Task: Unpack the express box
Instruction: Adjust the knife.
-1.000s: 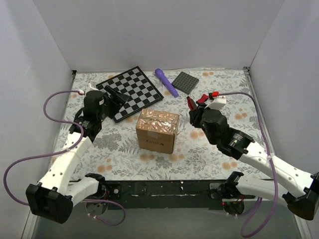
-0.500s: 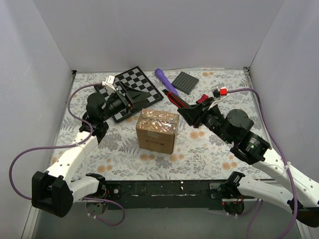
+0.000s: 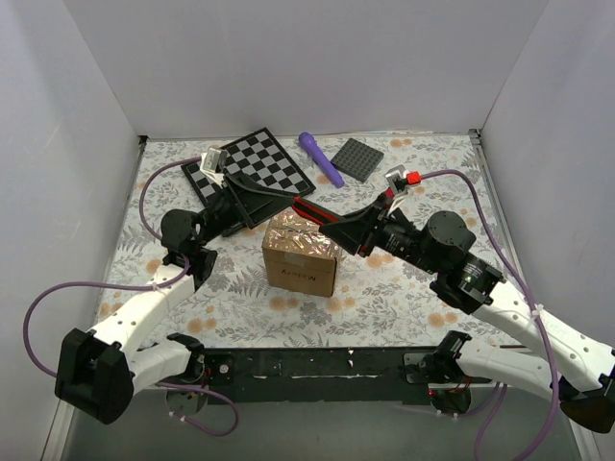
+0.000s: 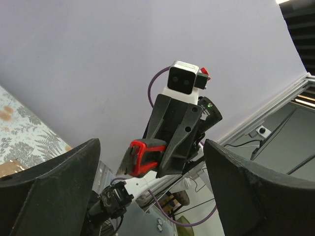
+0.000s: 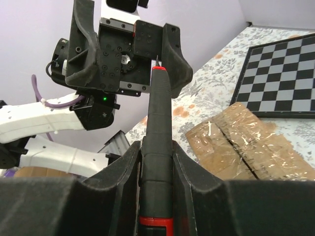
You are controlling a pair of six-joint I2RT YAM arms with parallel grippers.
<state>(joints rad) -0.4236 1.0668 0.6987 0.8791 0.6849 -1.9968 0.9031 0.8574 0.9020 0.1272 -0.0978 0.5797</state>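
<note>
R claw [image 3: 359, 229] was part-closed, clamped on a black cutter [image 3: 322, 213] w/ red trim. It gripped the handle end. The cutter's long axis ran out from the R claw toward the L claw [image 3: 267, 204], tip leading and tilted slightly up. In the right wrist view the tip sat right in front of the L claw's palm; can't tell if it touched.

L claw was spread wide w/ nothing in it, its mouth facing the R claw head-on. Its fingers [image 4: 54, 182] stood either side of the cutter's end in the left wrist view.

The box [image 3: 304, 252] sat directly under the two claws and below the cutter, upright on the floral mat [image 3: 404, 288]. Top flaps were shut under shiny tape. Its long axis ran approx. from L claw side to R claw side, slightly skewed, and the printed side faced the arm bases. No contact seen btwn either claw and the box.

Beyond the L claw lay a chessboard [image 3: 252, 171]. Beyond the R claw were a purple stick [image 3: 320, 158] and a grey plate [image 3: 358, 158], well apart from the box.
</note>
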